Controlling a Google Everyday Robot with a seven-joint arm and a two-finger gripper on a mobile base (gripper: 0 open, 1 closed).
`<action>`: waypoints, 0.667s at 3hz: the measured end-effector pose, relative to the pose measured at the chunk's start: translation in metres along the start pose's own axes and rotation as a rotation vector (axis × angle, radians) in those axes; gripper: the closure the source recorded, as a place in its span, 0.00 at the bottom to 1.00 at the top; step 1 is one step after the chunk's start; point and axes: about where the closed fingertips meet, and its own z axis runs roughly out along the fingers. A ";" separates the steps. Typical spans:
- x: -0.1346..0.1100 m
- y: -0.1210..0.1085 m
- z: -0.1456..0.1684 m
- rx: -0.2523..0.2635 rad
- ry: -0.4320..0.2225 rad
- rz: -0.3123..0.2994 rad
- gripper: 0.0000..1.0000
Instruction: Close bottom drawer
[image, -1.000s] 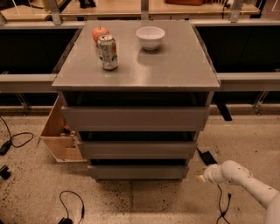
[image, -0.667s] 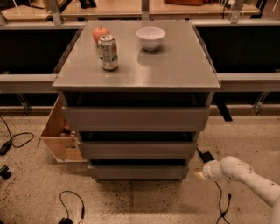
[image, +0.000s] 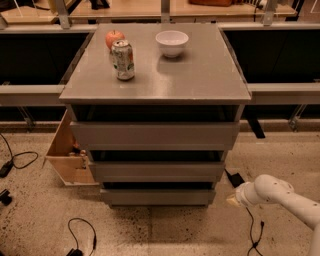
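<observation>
The bottom drawer (image: 157, 196) is the lowest of three grey drawers in a grey cabinet (image: 155, 75). Its plain front sits a little forward of the cabinet base, with a dark gap above it. The two drawers above it, middle (image: 156, 171) and top (image: 154, 135), also stand out a little. My white arm reaches in low from the right. The gripper (image: 233, 199) is at its tip, near the floor, just right of the bottom drawer's right end and apart from it.
On the cabinet top stand a can (image: 123, 60), an apple (image: 114, 37) and a white bowl (image: 172, 42). A tan wooden box (image: 67, 152) leans at the cabinet's left side. Cables (image: 82, 235) lie on the speckled floor. A black plug (image: 234, 178) lies behind my gripper.
My arm has moved slightly up, bringing the gripper no closer to the bottom drawer's right end. The drawers have not moved.
</observation>
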 end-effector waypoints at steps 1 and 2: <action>0.018 0.007 -0.053 0.010 0.146 -0.007 1.00; 0.036 0.041 -0.142 0.007 0.358 0.063 1.00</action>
